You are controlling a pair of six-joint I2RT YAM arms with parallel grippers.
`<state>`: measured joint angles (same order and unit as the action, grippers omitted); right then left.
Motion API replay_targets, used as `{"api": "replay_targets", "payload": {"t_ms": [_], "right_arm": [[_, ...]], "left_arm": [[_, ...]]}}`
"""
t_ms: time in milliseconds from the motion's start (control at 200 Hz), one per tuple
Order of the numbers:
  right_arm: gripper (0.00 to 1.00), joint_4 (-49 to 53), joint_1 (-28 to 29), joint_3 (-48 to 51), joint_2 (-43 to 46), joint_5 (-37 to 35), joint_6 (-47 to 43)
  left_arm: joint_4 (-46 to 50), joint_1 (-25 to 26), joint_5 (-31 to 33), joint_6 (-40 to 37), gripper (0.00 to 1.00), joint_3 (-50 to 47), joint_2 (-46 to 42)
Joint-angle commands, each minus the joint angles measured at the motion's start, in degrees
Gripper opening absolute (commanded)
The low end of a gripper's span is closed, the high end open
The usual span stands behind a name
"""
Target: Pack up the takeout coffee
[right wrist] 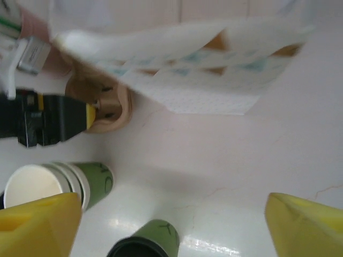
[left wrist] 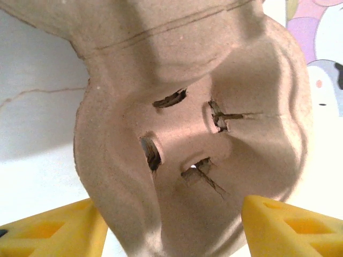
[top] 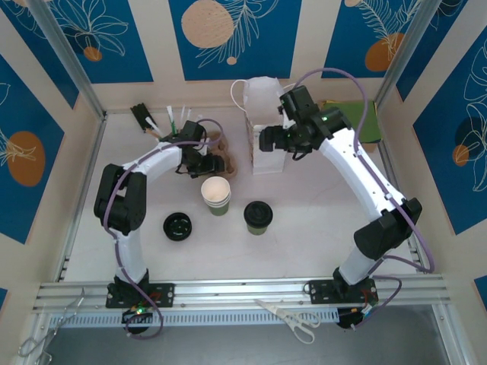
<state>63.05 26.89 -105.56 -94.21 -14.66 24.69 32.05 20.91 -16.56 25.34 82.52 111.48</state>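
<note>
The takeout coffee (top: pixel 258 217), a dark green cup with a black lid, stands upright mid-table, apart from both grippers. It also sits at the bottom edge of the right wrist view (right wrist: pixel 144 243). Behind it is the white paper bag (top: pixel 262 122), and my right gripper (top: pixel 266 141) hangs open at the bag's front with nothing between its fingers (right wrist: pixel 172 198). My left gripper (top: pixel 207 163) is at the brown cardboard cup carrier (top: pixel 221 161). Its yellow fingers are spread on either side of one carrier well (left wrist: pixel 182 134), with a gap showing on the left side.
A stack of lidless green cups (top: pixel 216 195) stands left of the coffee, and a lone black lid (top: pixel 178 226) lies further left. Straws and stirrers (top: pixel 163 118) are at the back left, a green box (top: pixel 358 122) at the back right, and scissors (top: pixel 293 319) on the front rail.
</note>
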Motion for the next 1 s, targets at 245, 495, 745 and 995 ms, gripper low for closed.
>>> {"api": "replay_targets", "payload": {"t_ms": [245,495,745,995], "right_arm": [[0.56,-0.72,-6.45,-16.47,-10.79,4.59,-4.46],[0.46,4.34,-8.54,-28.88,-21.38,4.32,-6.11],[0.45,4.46,-10.61,-28.96,-21.85,6.19,-6.79],[0.45,5.36,-10.12,-26.28,-18.52,4.89,-7.87]], "left_arm": [[3.77,0.41,-0.68,-2.40,0.73,4.13,-0.16],[5.78,0.37,-0.67,-2.67,0.75,4.41,-3.12],[6.20,0.39,-0.67,-2.37,0.75,3.48,-5.82],[6.15,0.35,-0.63,-1.82,0.75,2.15,-7.57]]}}
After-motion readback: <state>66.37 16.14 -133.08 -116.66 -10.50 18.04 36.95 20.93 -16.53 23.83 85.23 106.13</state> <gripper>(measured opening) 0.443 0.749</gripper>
